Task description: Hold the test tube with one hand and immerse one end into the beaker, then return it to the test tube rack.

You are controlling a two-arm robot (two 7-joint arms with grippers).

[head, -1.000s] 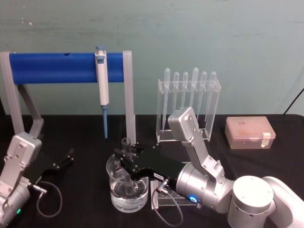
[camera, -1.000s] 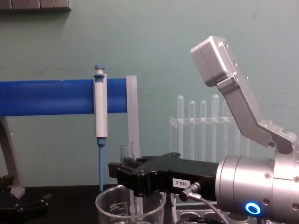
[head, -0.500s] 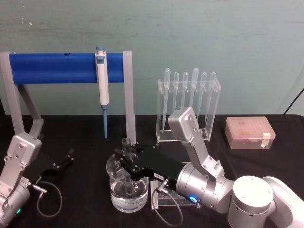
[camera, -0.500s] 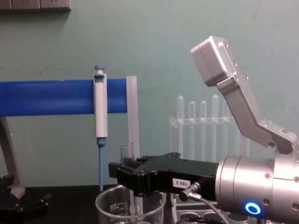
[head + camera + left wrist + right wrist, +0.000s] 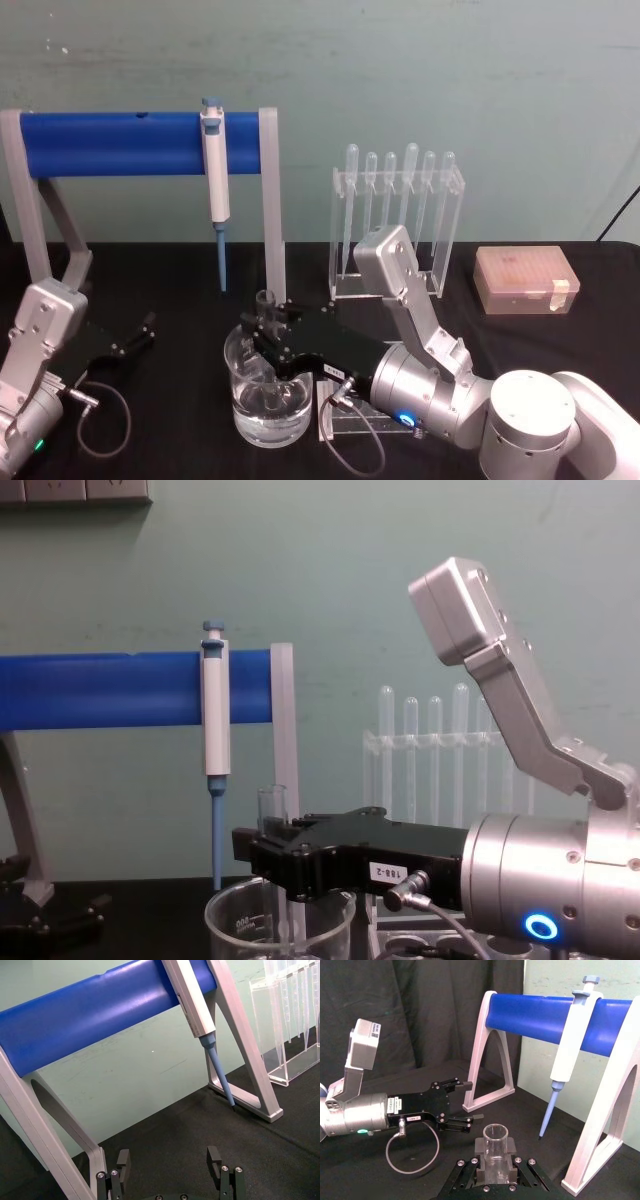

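Head view: the fingers of the right gripper (image 5: 266, 328) clamp the test tube (image 5: 265, 301), upright with its lower end inside the beaker (image 5: 268, 405) near the front edge of the counter (image 5: 560, 345), and the left gripper (image 5: 133, 336) lies wide open at the left edge.

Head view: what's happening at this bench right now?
The right gripper is shut on a clear glass test tube, holding it upright with its lower end down inside the wide clear glass beaker. The left gripper sits open, low on the black table at the left, holding nothing. The tube has not yet gone back to a rack.
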